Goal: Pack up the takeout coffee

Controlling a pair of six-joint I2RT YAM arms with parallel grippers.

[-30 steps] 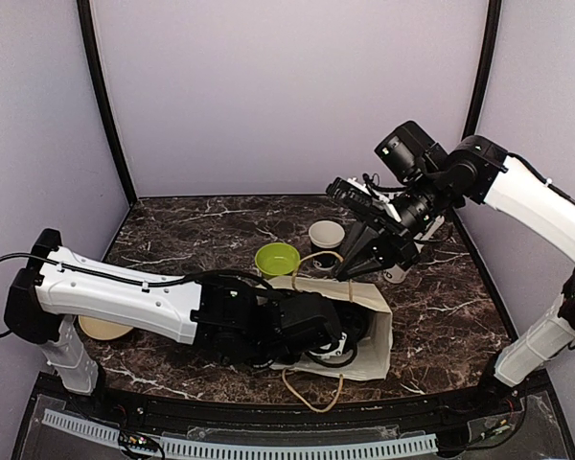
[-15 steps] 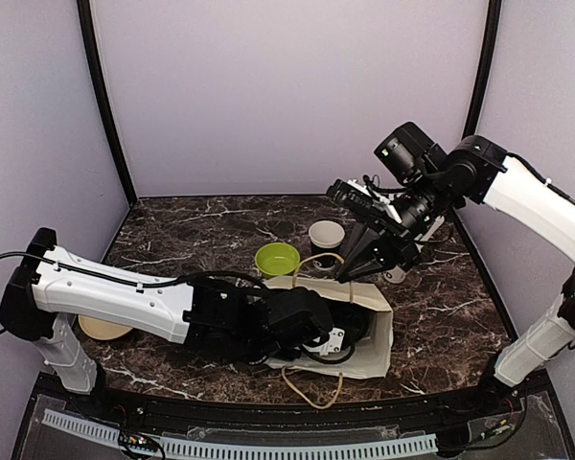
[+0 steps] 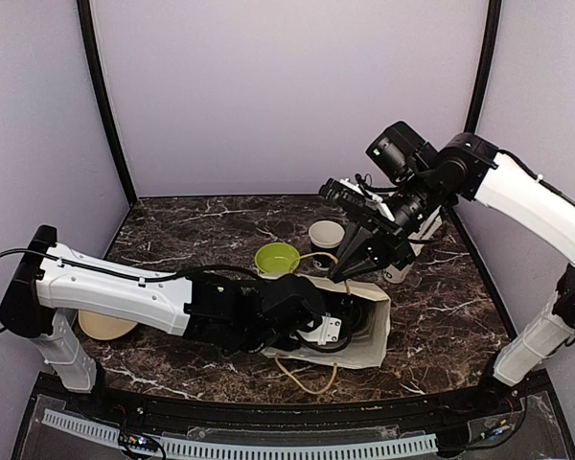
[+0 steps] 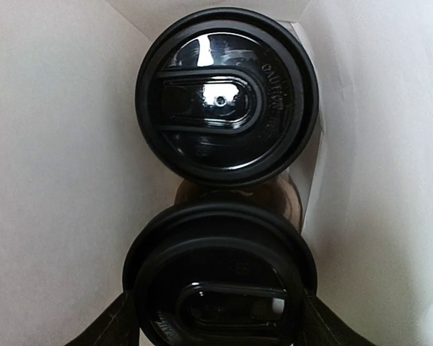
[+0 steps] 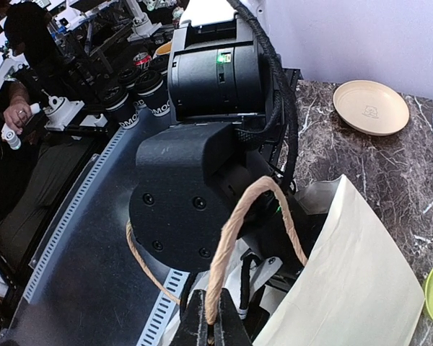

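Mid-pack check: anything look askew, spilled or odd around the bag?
The paper bag stands upright, so both lidded cups inside sit upright, lids facing the mouth: the near cup in the left pincer, the far cup deeper in. The right pincer pinches the twine handle. No spill shows.

dark veined marble counter (image 3: 192, 225), seen from above. a lime-green bowl (image 3: 277, 259) is set near the centre, with an open black paper cup (image 3: 326, 234) standing just behind it to the right. a white paper bag (image 3: 369, 340) is set upright in front of the bowl. a tan plate (image 3: 105, 328) is placed at the near left edge.
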